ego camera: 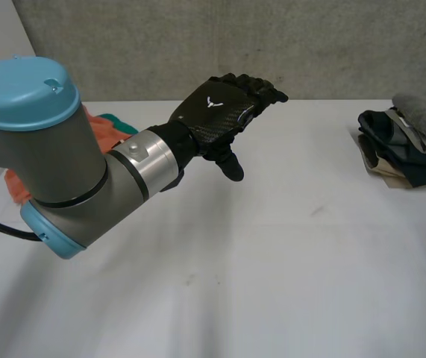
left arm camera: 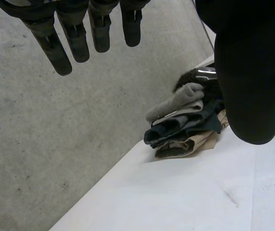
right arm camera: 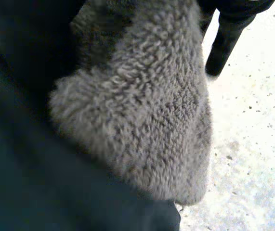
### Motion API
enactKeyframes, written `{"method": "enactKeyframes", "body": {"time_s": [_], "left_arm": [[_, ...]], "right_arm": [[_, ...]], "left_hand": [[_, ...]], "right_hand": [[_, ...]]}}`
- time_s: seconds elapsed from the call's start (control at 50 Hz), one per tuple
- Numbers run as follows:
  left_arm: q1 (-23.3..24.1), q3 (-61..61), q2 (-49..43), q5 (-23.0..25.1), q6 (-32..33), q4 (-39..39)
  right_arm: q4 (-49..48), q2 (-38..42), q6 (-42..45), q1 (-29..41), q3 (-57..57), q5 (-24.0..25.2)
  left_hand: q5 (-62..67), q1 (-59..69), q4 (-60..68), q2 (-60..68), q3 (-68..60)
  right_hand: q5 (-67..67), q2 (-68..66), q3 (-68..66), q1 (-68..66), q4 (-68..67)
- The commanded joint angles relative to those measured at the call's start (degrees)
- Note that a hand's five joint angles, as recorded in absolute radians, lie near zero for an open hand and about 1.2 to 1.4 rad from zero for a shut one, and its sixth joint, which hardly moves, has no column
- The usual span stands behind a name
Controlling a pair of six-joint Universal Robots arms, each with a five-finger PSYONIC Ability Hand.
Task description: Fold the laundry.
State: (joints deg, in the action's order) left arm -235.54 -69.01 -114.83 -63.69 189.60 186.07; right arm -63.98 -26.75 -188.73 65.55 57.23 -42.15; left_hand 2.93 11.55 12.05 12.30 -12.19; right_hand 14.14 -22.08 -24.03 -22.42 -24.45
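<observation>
- I have the left hand point(ego camera: 224, 119) up in the air over the white table point(ego camera: 272, 261). Its fingers point(left arm camera: 74, 38) are straight and spread, the thumb hangs down, and it is released with nothing in it.
- The stack of folded clothes point(ego camera: 403, 153) sits on the table well beyond that hand's fingertips, by the table's far edge in front of the concrete wall point(left arm camera: 55, 144).
- A grey fleece point(ego camera: 425, 112) lies on top of the stack, with dark and tan pieces below it.
- Behind the left arm point(ego camera: 56, 156), on the wrist side of the hand, is a loose heap of orange and teal clothes point(ego camera: 102, 128).
- The right hand point(right arm camera: 226, 43) is right at the stack. The grey fleece point(right arm camera: 142, 110) is just under its palm, over a dark cloth point(right arm camera: 26, 183), with the concrete wall beside it.
- I cannot tell whether the right hand is released or grasping anything.
</observation>
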Motion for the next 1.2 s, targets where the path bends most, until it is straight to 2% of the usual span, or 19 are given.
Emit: {"method": "enactKeyframes", "body": {"time_s": [0.02,0.12,0.22,0.28,0.36,0.38,0.44,0.48,0.58,0.6,0.64,0.68,0.74,0.8,0.88,0.96,0.98,1.06,1.2], "left_arm": [[0.0,0.0,0.5,0.0,0.1,0.0],[0.4,0.0,0.8,0.0,0.0,-0.1],[0.6,0.0,1.8,0.1,0.0,-0.1],[0.6,0.0,2.2,0.1,-0.2,0.0],[0.6,0.0,3.1,0.0,-0.2,0.0],[0.5,0.0,3.6,0.0,-0.3,0.0],[0.3,0.1,4.5,-0.1,-0.4,0.2],[-0.1,0.3,5.7,-0.6,-0.5,0.8],[-1.8,0.7,7.9,-5.5,-0.3,1.2],[-3.1,0.6,8.7,-9.8,0.3,1.2],[-4.3,0.4,9.3,-13.5,0.9,1.3],[-7.5,0.3,9.5,-18.3,2.1,1.4],[-13.4,-0.5,8.8,-20.3,6.0,1.5],[-17.4,-1.7,6.6,-19.9,11.0,2.1],[-24.6,-0.6,-2.9,-17.9,20.0,6.0],[-30.1,2.8,-13.1,-11.7,27.8,10.5],[-31.6,5.6,-17.8,-8.2,29.8,11.4],[-34.3,10.7,-26.4,-3.5,30.4,11.9],[-36.9,14.8,-35.0,-2.4,31.0,12.0]], "right_arm": [[12.4,-10.5,0.1,-0.4,6.0,-2.0],[27.6,-17.0,2.7,-2.9,7.2,-2.0],[43.3,-22.5,14.5,-7.4,8.8,-2.8],[53.3,-25.3,26.4,-10.5,8.9,-6.8],[61.0,-28.4,41.4,-12.8,7.8,-17.1],[61.4,-30.2,46.1,-12.6,7.1,-22.0],[59.8,-31.4,50.5,-11.8,6.6,-27.8],[55.6,-32.9,49.2,-9.1,6.1,-30.0],[45.4,-42.2,41.2,-1.8,11.0,-30.1],[42.2,-45.5,37.9,1.1,14.5,-29.8],[38.7,-49.2,34.4,5.7,19.5,-28.7],[36.5,-51.7,32.6,9.6,23.5,-27.3],[33.3,-55.0,32.1,17.3,32.7,-24.2],[32.2,-55.9,33.9,24.2,40.6,-21.8],[33.3,-55.0,38.5,32.0,47.9,-21.7],[35.5,-51.9,43.0,36.4,52.3,-23.2],[35.8,-51.1,43.6,36.8,52.8,-23.8],[36.8,-48.0,45.0,37.3,54.5,-27.5],[36.8,-47.2,45.3,36.9,56.5,-28.0]], "left_hand": [[2.2,3.5,3.0,2.8,-2.9],[2.0,3.4,2.9,2.6,-2.7],[2.0,3.4,2.9,2.6,-2.7],[1.8,3.2,2.7,2.5,-2.6],[1.8,3.2,2.7,2.5,-2.6],[1.7,3.0,2.5,2.3,-2.4],[1.7,3.0,2.5,2.3,-2.4],[2.0,3.4,2.9,2.6,-2.7],[1.5,2.9,2.4,2.1,-2.2],[1.2,2.5,2.0,1.8,-1.9],[0.8,2.2,1.7,1.4,-1.6],[0.0,1.4,0.9,0.6,-0.7],[-0.2,1.2,0.7,0.4,-0.6],[-0.5,0.9,0.3,0.1,-0.2],[-0.5,0.8,0.3,0.1,-0.2],[0.1,1.5,1.0,0.8,-0.9],[0.3,1.7,1.2,0.9,-1.1],[3.5,4.9,4.4,4.1,-4.2],[14.6,16.0,15.5,15.2,-15.3]], "right_hand": [[-14.1,12.1,14.0,12.4,14.5],[-14.1,12.1,14.0,12.4,14.5],[-14.1,12.1,14.0,12.4,14.5],[-14.1,12.1,14.0,12.4,14.5],[-14.1,12.1,14.0,12.4,14.5],[-14.1,12.1,14.0,12.4,14.5],[-14.1,12.1,14.0,12.4,14.5],[-14.1,12.1,14.0,12.4,14.5],[-14.1,12.1,14.0,12.4,14.5],[-14.1,12.1,14.0,12.4,14.5],[-14.1,12.1,14.0,12.4,14.5],[-14.1,12.1,14.0,12.4,14.5],[-14.1,12.1,14.0,12.4,14.5],[-14.1,12.1,14.0,12.4,14.5],[-14.1,12.1,14.0,12.4,14.5],[-14.1,12.1,14.0,12.4,14.5],[-14.1,12.1,14.0,12.4,14.5],[-14.1,12.1,14.0,12.4,14.5],[-14.1,12.1,14.0,12.4,14.5]]}}
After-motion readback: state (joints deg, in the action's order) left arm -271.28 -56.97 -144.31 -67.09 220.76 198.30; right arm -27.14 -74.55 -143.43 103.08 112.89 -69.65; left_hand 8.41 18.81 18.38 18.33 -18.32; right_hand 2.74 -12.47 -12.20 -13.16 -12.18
